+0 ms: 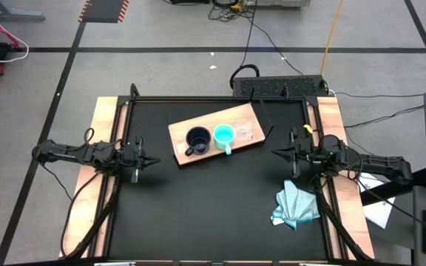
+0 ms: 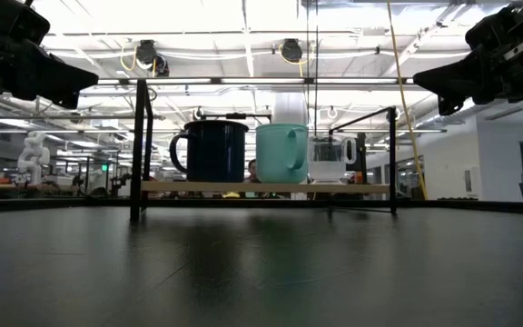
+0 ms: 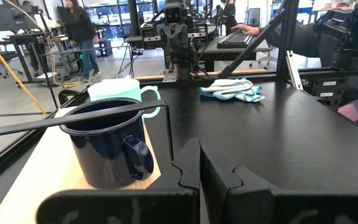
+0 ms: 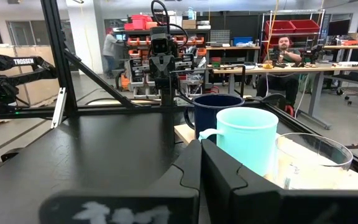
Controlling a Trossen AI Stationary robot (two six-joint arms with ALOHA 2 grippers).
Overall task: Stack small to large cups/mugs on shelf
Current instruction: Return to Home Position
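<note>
From above, the shelf (image 1: 237, 117) lies slightly askew in the table's (image 1: 213, 222) far half, midway between its left and right edges. Three cups stand on it in a row: the black mug (image 1: 197, 140) toward the left, the turquoise mug (image 1: 224, 136) in the middle, the clear glass cup (image 1: 243, 133) toward the right. The left gripper (image 1: 150, 159) hangs near the table's left edge and the right gripper (image 1: 276, 154) near its right edge, both clear of the shelf, tips drawn to a point. A light-blue cloth (image 1: 296, 207) lies by the near right corner.

Level across the table, the three cups stand upright on the raised board, the black and turquoise mugs almost touching.

The left wrist view shows that arm's fingers (image 3: 188, 171) pressed together, holding nothing, with the black mug nearest and the turquoise mug behind it.

The right wrist view shows its fingers (image 4: 219, 162) closed together too, empty, with the glass cup nearest, then the turquoise mug, then the black mug.
</note>
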